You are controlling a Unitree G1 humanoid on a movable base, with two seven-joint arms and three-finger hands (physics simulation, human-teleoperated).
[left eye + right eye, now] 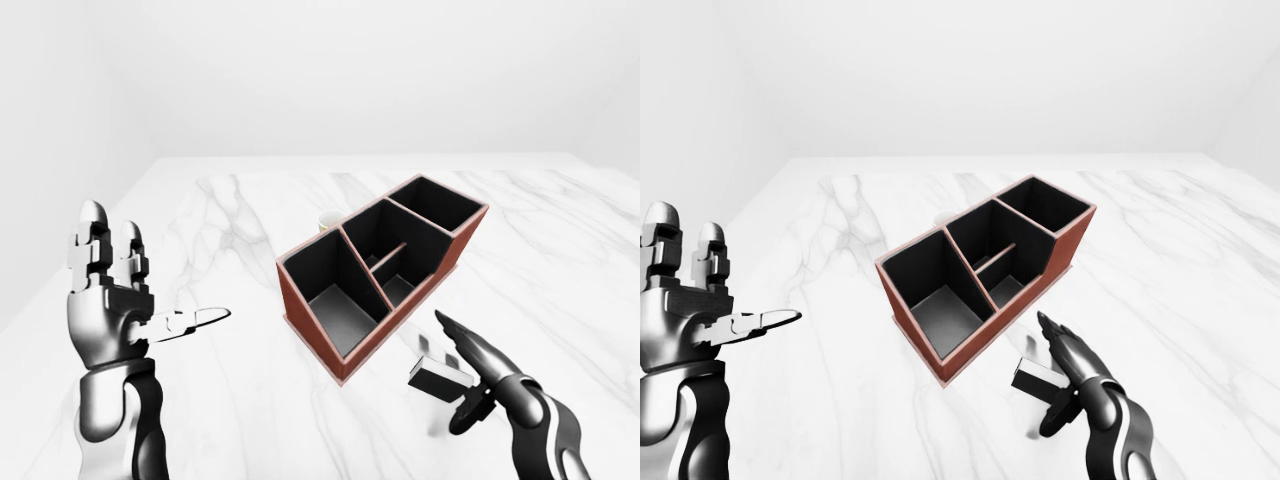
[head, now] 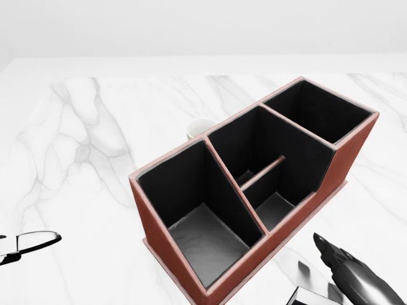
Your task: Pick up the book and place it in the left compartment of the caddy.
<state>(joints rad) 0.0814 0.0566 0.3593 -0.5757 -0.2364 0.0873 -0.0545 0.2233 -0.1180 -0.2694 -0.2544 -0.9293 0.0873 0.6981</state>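
1. The red-brown caddy [image 1: 380, 270] sits slantwise on the white marble table [image 1: 240, 400], its black-lined compartments open upward. The left compartment [image 1: 332, 290] is large, empty and nearest the robot, so it looks easy to drop something into.
2. The book [image 1: 438, 374], small, dark and pale-edged, lies on the table just right of the caddy's near corner, apart from its wall.
3. The right hand [image 1: 480, 375] hangs directly over the book with fingers spread and not closed on anything; I cannot tell whether they touch the cover. It looks posed for a grasp from above.
4. The left hand [image 1: 110, 300] is raised well to the left, fingers apart and holding nothing, probably kept clear of the work.
5. A pale cup [image 2: 200, 128] peeks out behind the caddy's far wall, away from the reach.
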